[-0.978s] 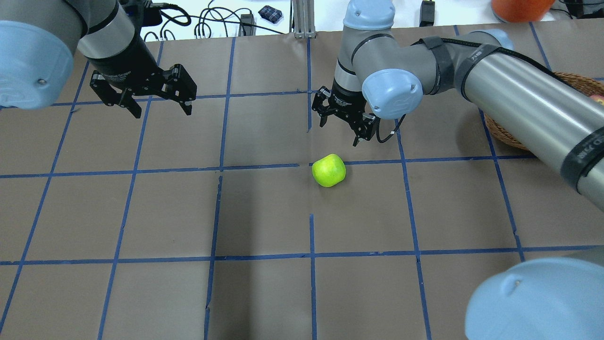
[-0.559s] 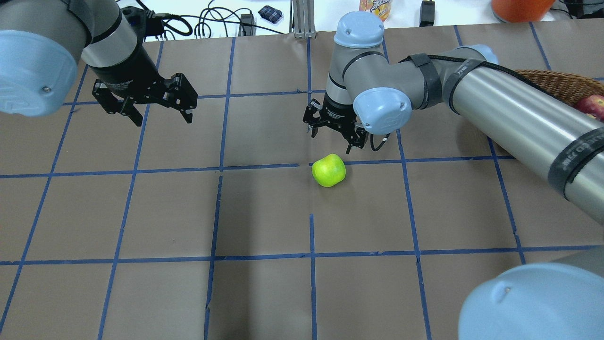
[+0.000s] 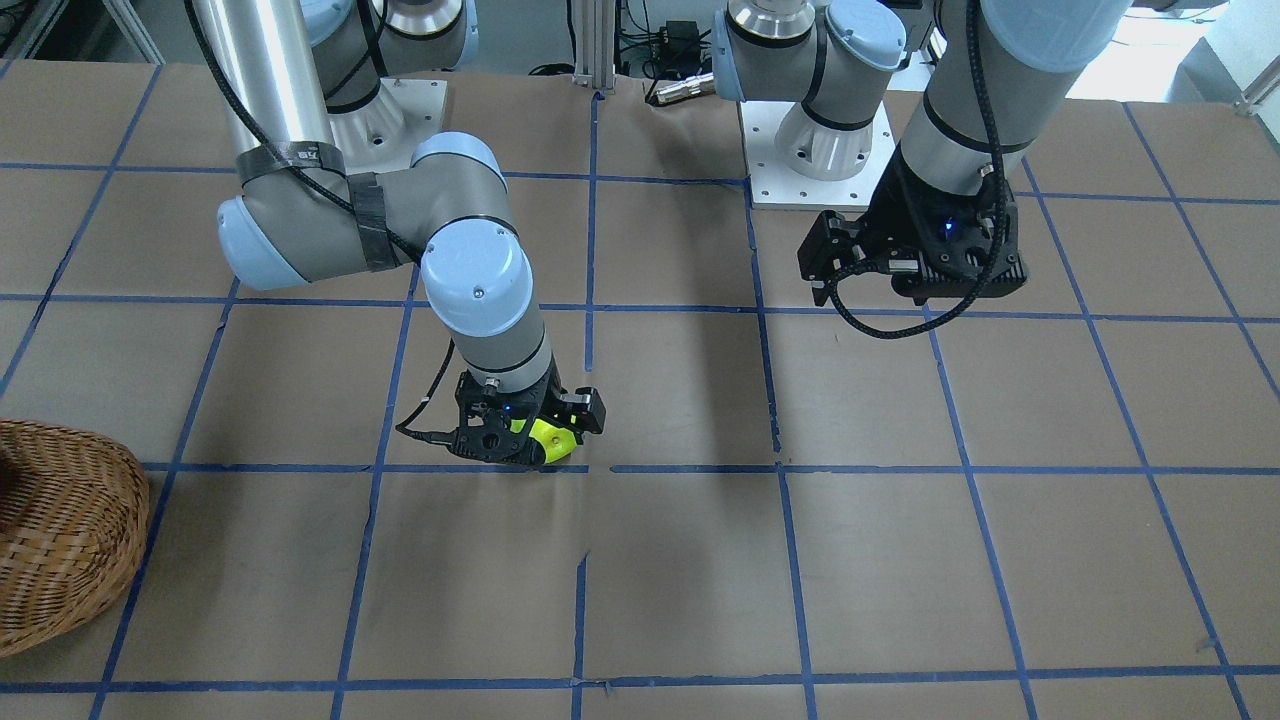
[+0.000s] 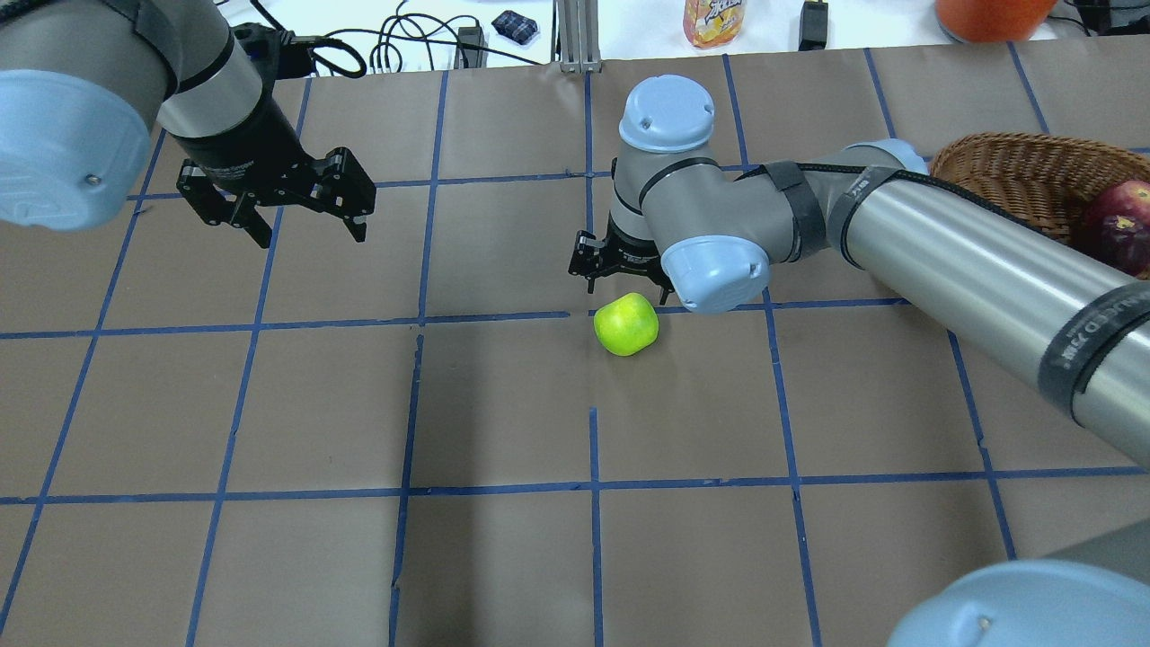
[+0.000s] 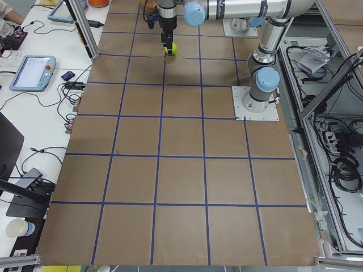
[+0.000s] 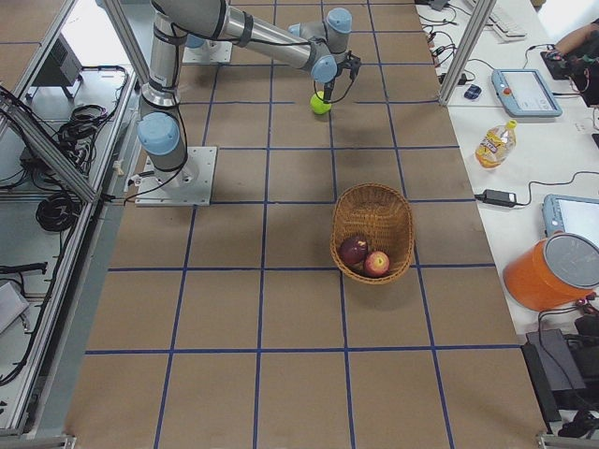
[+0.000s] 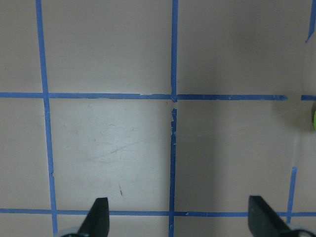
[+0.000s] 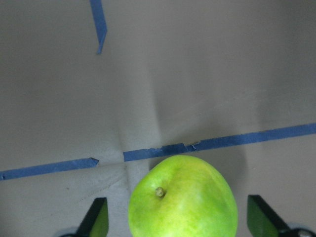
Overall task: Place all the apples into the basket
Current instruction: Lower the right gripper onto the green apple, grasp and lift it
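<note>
The lime green apple [image 4: 626,323] lies on the brown table near its middle, also in the front view [image 3: 550,441] and the right wrist view [image 8: 182,197]. My right gripper [image 4: 626,286] is open and low over it, one finger on each side, not closed. The wicker basket [image 4: 1015,171] stands at the right, also in the exterior right view [image 6: 374,220]. It holds a dark maroon apple [image 6: 353,250] and a red apple [image 6: 377,263]. My left gripper [image 4: 312,235] is open and empty, hovering at the far left.
A juice bottle [image 4: 714,20], an orange bucket [image 4: 988,13] and cables lie beyond the table's far edge. The two arm bases [image 3: 820,150] stand on the robot's side. The right arm's long link [image 4: 988,270] spans the space in front of the basket.
My right gripper has moved left and down, from beyond the green apple to low over it. Its arm has swung off the basket, which now shows. My left gripper has hardly moved.
</note>
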`<state>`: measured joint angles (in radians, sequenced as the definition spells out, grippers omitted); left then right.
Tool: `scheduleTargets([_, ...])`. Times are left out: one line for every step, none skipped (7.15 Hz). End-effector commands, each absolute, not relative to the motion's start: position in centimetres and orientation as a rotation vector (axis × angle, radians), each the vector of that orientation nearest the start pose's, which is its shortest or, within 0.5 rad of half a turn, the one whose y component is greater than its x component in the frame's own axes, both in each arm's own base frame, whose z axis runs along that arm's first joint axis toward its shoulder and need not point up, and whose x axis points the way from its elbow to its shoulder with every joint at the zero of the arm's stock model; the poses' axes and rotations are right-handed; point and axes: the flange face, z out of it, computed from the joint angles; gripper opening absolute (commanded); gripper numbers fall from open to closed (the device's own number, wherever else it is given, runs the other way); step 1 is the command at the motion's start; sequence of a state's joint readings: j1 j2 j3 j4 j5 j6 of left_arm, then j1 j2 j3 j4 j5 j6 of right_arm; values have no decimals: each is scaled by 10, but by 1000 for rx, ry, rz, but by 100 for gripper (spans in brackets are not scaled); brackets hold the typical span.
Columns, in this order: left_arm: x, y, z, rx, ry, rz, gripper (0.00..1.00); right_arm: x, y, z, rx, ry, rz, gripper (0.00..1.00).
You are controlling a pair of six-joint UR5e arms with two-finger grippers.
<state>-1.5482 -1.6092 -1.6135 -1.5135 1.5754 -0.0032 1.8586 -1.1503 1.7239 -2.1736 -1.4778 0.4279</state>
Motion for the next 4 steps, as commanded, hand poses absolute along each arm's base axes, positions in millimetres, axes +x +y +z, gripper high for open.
scheduleTargets([-121, -508, 453, -41, 3137, 39, 100, 322, -528, 239, 20, 3039, -46, 100])
scheduleTargets([-120, -508, 453, -43, 3137, 39, 100, 334, -519, 234, -26, 3046, -29, 100])
scheduleTargets([-121, -507, 454, -41, 3137, 36, 100, 331, -513, 229, -48, 3099, -33, 100])
scheduleTargets([-121, -507, 453, -41, 3137, 36, 100, 327, -510, 224, -108, 3141, -37, 100])
